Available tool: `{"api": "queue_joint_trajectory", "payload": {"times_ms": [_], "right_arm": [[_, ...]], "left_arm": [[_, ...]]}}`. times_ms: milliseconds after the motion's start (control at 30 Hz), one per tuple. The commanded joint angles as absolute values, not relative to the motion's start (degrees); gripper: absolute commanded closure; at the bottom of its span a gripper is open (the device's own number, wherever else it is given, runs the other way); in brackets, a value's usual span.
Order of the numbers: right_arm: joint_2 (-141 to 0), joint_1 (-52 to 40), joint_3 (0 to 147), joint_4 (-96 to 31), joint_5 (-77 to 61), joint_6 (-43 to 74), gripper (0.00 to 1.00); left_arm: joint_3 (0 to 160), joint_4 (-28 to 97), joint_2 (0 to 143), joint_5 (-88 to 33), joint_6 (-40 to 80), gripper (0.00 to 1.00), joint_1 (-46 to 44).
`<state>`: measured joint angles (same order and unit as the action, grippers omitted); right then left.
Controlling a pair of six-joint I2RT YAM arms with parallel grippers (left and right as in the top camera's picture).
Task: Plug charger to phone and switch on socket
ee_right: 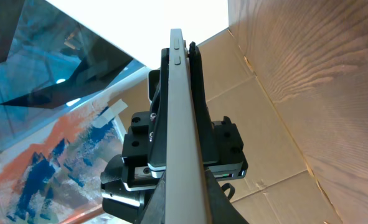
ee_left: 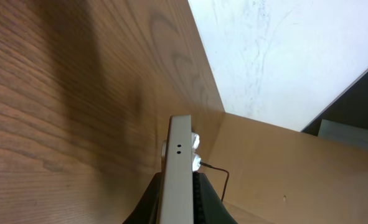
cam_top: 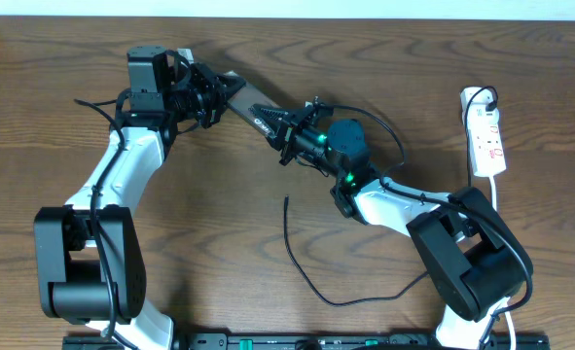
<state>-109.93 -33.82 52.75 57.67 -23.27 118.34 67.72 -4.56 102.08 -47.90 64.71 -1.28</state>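
The phone (cam_top: 251,107) is held in the air over the back middle of the table, gripped from both ends. My left gripper (cam_top: 217,95) is shut on its left end and my right gripper (cam_top: 289,132) on its right end. In the left wrist view the phone (ee_left: 179,143) is edge-on between the jaws (ee_left: 179,183). It is also edge-on in the right wrist view (ee_right: 179,93), between those jaws (ee_right: 182,186). The charger (cam_top: 302,267) lies loose on the table in front, its plug tip (cam_top: 286,199) free. The socket (cam_top: 487,136) lies at the far right.
The socket's white cord (cam_top: 499,194) runs down the right side toward the right arm's base (cam_top: 467,258). The left arm's base (cam_top: 83,262) stands at the front left. A wall edge borders the table's back.
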Motion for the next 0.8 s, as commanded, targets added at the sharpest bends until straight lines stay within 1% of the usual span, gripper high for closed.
{"api": "queue_joint_trajectory", "payload": {"times_ms": [0, 100, 133, 200, 333, 433, 533, 600, 767], "right_arm": [[-109.4, -34.4, 53.2, 57.4, -24.1, 116.9, 0.98], [-109.4, -34.5, 53.2, 57.4, -24.1, 116.9, 0.98], [-109.4, -34.5, 53.3, 57.4, -24.1, 116.9, 0.93], [-109.4, -34.5, 53.2, 57.4, -24.1, 116.9, 0.80], [-109.4, -34.5, 53.2, 57.4, -24.1, 116.9, 0.48], [-109.4, -34.5, 53.2, 57.4, -24.1, 116.9, 0.31], [-109.4, -34.5, 53.2, 57.4, -24.1, 116.5, 0.11], [-109.4, -34.4, 53.2, 57.4, -24.1, 116.5, 0.01], [-109.4, -33.8, 53.2, 57.4, -24.8, 116.3, 0.01]], "left_arm": [[67.7, -4.8, 100.7, -49.0, 61.5, 0.93, -2.0], [67.7, -4.8, 100.7, -49.0, 61.5, 0.92, -2.0], [67.7, -4.8, 100.7, -49.0, 61.5, 0.93, -2.0], [67.7, -4.8, 100.7, -49.0, 61.5, 0.93, -2.0], [67.7, -4.8, 100.7, -49.0, 61.5, 0.93, -2.0], [67.7, -4.8, 100.7, -49.0, 61.5, 0.93, -2.0], [67.7, -4.8, 100.7, -49.0, 61.5, 0.92, -2.0], [67.7, -4.8, 100.7, -49.0, 61.4, 0.93, -1.7], [67.7, -4.8, 100.7, -49.5, 61.3, 0.93, 0.4]]}}
